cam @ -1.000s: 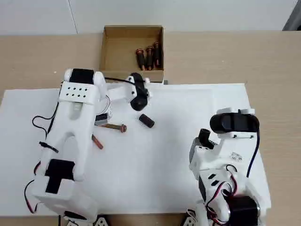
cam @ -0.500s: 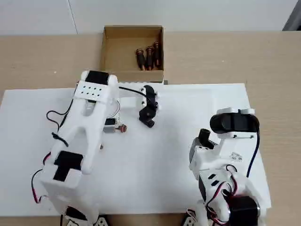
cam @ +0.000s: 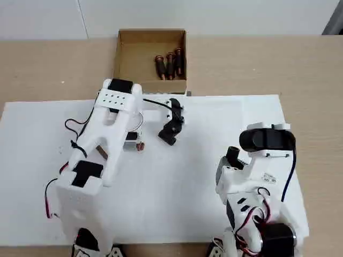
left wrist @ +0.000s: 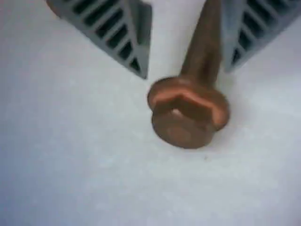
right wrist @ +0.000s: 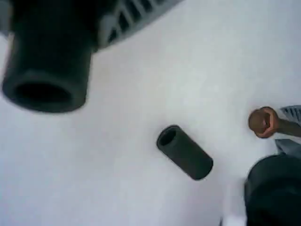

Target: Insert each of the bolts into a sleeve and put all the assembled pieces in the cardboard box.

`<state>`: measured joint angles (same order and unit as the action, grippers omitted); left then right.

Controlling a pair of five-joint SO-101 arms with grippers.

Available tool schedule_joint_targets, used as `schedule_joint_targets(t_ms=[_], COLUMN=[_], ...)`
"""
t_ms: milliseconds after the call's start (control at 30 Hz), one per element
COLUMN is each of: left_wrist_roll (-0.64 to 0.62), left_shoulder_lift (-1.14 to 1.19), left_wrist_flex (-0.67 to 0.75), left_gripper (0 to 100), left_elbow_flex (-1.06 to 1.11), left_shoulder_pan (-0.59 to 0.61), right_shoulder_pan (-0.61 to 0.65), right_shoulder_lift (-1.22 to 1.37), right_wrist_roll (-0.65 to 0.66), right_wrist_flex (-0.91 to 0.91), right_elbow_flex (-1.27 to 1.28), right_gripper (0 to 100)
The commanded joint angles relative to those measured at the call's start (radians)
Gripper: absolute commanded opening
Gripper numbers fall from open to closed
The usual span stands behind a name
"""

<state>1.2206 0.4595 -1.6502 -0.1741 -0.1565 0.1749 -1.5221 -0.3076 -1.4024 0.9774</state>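
Observation:
A copper bolt (left wrist: 188, 110) lies on the white sheet with its head (cam: 140, 145) pointing right. My left gripper (left wrist: 186, 73) stands open over it. One finger touches the shaft and the other stands a little off it. In the high view this gripper (cam: 131, 142) is tucked under the left arm. A loose black sleeve (right wrist: 184, 153) lies just right of the bolt (right wrist: 262, 121), partly under the left arm's black camera mount (cam: 171, 122). Near the right arm's base, my right gripper (cam: 231, 156) is shut on a second black sleeve (right wrist: 47, 70).
The cardboard box (cam: 116, 59) sits beyond the sheet's far edge with three assembled pieces (cam: 169, 64) along its right side. The white sheet (cam: 177, 198) covers the table's near half. Bare wood (cam: 268, 64) lies to the right of the box.
The left arm has swung right and come down over the bolt, so that only the head shows from above. Its camera mount now overhangs the loose sleeve. The right arm has kept still.

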Motion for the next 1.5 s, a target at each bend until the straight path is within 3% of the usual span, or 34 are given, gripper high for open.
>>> schedule_joint_targets(t_ms=[0,400,667,1067,1267,1467], left_wrist_roll=[0.009,0.012,-0.015,-0.388,-0.692,-0.841], left_shoulder_lift=[0.011,0.087,-0.078,-0.411,-0.594,-0.749], left_wrist_flex=[0.043,0.057,-0.014,-0.052,-0.058,-0.075], left_gripper=[10,0,0,0,0,0], left_elbow_flex=[-0.039,-0.042,-0.041,-0.036,-0.033,0.093], left_shoulder_pan=[-0.006,-0.006,-0.029,-0.104,-0.135,-0.178], right_shoulder_pan=[-0.004,-0.001,0.002,0.002,0.002,0.004], right_shoulder_lift=[-0.008,-0.008,-0.008,-0.061,-0.222,-0.292], right_wrist_roll=[-0.008,-0.008,-0.006,0.115,0.219,0.241], right_wrist_flex=[0.028,0.028,0.030,-0.028,-0.074,-0.068], right_elbow_flex=[-0.003,-0.003,-0.051,-0.144,-0.069,0.034], right_gripper=[0.3,0.3,0.3,0.3,0.3,0.3])
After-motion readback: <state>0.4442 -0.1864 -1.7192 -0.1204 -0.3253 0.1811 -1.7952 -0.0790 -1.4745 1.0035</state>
